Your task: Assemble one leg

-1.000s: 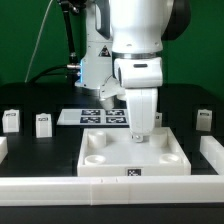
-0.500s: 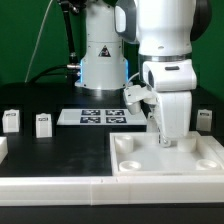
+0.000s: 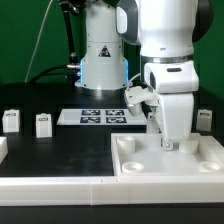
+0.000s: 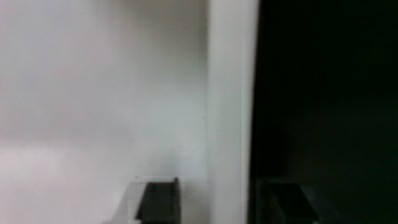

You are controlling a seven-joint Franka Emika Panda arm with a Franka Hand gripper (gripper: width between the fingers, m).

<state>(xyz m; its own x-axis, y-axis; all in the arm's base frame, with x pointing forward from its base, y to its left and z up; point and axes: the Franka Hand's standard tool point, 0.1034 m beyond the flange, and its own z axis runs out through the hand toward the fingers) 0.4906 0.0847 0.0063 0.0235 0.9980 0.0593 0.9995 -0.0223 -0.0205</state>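
Observation:
My gripper (image 3: 168,144) stands straight down on the far rim of the large white square piece with corner sockets (image 3: 150,171), at the exterior view's right. In the wrist view the piece's flat face (image 4: 89,90) fills the picture and its rim runs between my gripper's (image 4: 222,196) two dark fingers (image 4: 157,202), and it is opening around that rim. Two legs, small white posts with tags (image 3: 11,120) (image 3: 43,124), stand on the black table at the exterior view's left. A third leg (image 3: 204,117) stands at the far right behind the piece.
The marker board (image 3: 95,116) lies flat behind the square piece, in front of the arm's base. A long white rail (image 3: 60,185) runs along the table's front edge. A white block (image 3: 3,150) sits at the left edge.
Between one second and half a second ago my gripper slid the white square piece toward the exterior view's right. Since then both have moved slightly further right.

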